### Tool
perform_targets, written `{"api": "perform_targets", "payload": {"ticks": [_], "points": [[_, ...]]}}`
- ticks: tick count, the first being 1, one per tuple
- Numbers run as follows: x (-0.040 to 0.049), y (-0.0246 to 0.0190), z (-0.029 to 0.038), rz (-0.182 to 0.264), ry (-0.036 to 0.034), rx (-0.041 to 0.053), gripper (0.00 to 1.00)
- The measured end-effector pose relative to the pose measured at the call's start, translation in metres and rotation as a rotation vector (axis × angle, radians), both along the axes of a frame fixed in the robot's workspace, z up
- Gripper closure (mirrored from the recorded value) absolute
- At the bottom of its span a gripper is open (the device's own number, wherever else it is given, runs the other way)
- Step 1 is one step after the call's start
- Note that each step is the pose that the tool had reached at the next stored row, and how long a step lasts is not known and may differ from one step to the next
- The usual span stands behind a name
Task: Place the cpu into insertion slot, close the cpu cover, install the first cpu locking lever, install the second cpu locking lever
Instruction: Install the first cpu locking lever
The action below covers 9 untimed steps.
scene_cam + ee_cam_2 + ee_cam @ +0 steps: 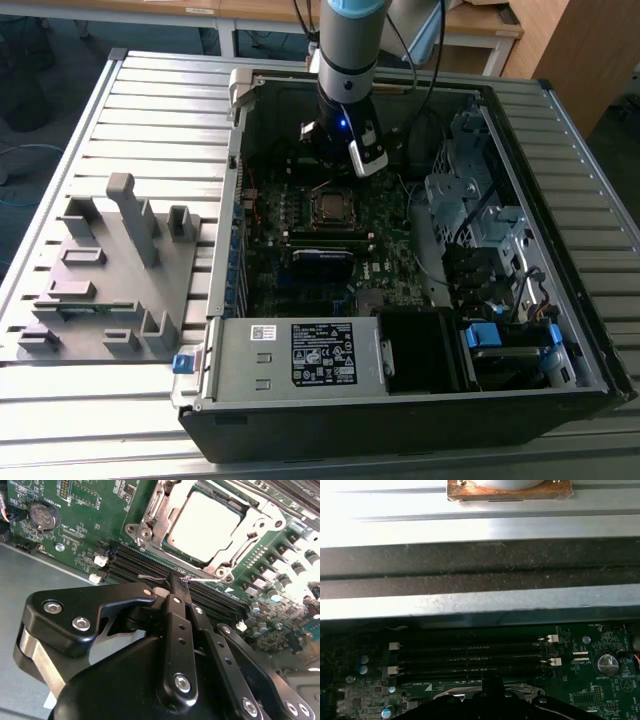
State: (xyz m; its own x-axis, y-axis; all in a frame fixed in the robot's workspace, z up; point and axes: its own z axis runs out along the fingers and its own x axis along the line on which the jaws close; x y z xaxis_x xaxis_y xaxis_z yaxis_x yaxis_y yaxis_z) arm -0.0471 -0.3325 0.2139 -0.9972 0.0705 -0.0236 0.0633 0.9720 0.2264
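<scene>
My claw (pixel 175 581) is pressed together, its tips at a thin metal rod (pixel 204 580) beside the insertion slot (pixel 330 207). The cpu (pixel 205 525) lies framed by the cpu cover (pixel 150 517).

The arm (pixel 350 40) is a silver-grey tube with a pale blue cap, a black wrist section and a small blue light (pixel 343 125). Black cables (pixel 437 40) hang beside it. In the second wrist view the gripper (pixel 176 582) is matte black, made of flat hinged links pinned with shiny silver screws (pixel 81 624).
</scene>
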Motion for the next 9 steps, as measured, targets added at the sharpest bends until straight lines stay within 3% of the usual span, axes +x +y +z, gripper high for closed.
{"api": "perform_targets", "payload": {"ticks": [2, 5, 9], "points": [[0.0000, -0.0001, -0.0012, 0.000, -0.0111, 0.0002, 0.90], [-0.0002, 0.0000, -0.0028, 0.000, -0.0353, 0.0016, 0.90], [-0.0013, -0.0001, -0.0048, 0.000, -0.0606, 0.0061, 0.90]]}}
